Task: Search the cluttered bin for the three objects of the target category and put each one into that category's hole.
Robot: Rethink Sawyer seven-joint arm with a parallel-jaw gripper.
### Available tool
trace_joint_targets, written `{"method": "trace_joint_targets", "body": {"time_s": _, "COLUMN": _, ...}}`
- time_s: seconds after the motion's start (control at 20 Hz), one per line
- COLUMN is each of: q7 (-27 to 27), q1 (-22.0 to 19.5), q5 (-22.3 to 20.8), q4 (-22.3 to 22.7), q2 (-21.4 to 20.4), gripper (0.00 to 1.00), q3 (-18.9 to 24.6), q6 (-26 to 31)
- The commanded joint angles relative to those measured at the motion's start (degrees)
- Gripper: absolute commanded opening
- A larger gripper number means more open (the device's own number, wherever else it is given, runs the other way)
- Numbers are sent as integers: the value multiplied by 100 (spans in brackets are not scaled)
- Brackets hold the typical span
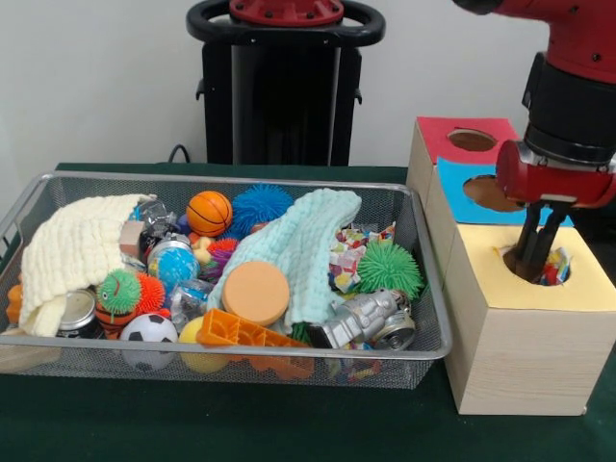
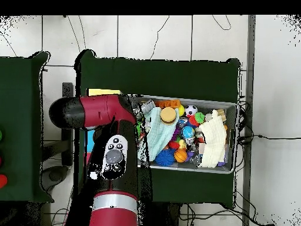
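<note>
From the front, the wire mesh bin [image 1: 29,207] fills the left and middle of the green table [image 1: 192,423], heaped to its rim: a cream cloth [image 1: 72,252] drapes over the left end, beside it lie a small basketball [image 1: 209,212], a blue spiky ball [image 1: 261,205] and a soccer ball [image 1: 148,330]; toward the middle sit an orange disc [image 1: 255,293] and a pale teal cloth [image 1: 308,245], then a green spiky ball [image 1: 389,268] and a silver toy figure [image 1: 366,320] against the right wall. Just right of the bin stand three wooden boxes in a row, topped red [image 1: 448,144], blue [image 1: 462,192] and yellow [image 1: 520,289], each with a round hole. The gripper [image 1: 535,262] reaches down into the yellow-topped box's hole, where a colourful small object [image 1: 556,267] shows beside its tips; whether the fingers clasp it or stand apart cannot be told. The overhead view shows the bin [image 2: 229,106] lengthwise with its contents, but the red arm [image 2: 111,153] covers the boxes, leaving only slivers of yellow and blue at its edge, and hides the gripper entirely. Bare green cloth lies open along the table's front edge and beyond the bin's long sides; the bin and boxes stand close together with little gap.
</note>
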Motion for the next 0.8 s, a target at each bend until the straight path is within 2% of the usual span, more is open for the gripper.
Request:
{"method": "trace_joint_targets", "body": {"time_s": 0.05, "q7": 806, "q1": -155, "q5": 224, "q4": 140, "q2": 401, "gripper": 0, "q3": 614, "q6": -296}}
{"method": "trace_joint_targets", "body": {"time_s": 0.5, "q7": 754, "q1": -155, "q5": 436, "q4": 245, "q2": 310, "gripper": 0, "q3": 817, "q6": -65}}
{"method": "trace_joint_targets", "body": {"time_s": 0.8, "q7": 692, "q1": -167, "q5": 388, "q4": 237, "q2": 289, "gripper": 0, "q3": 722, "q6": -46}}
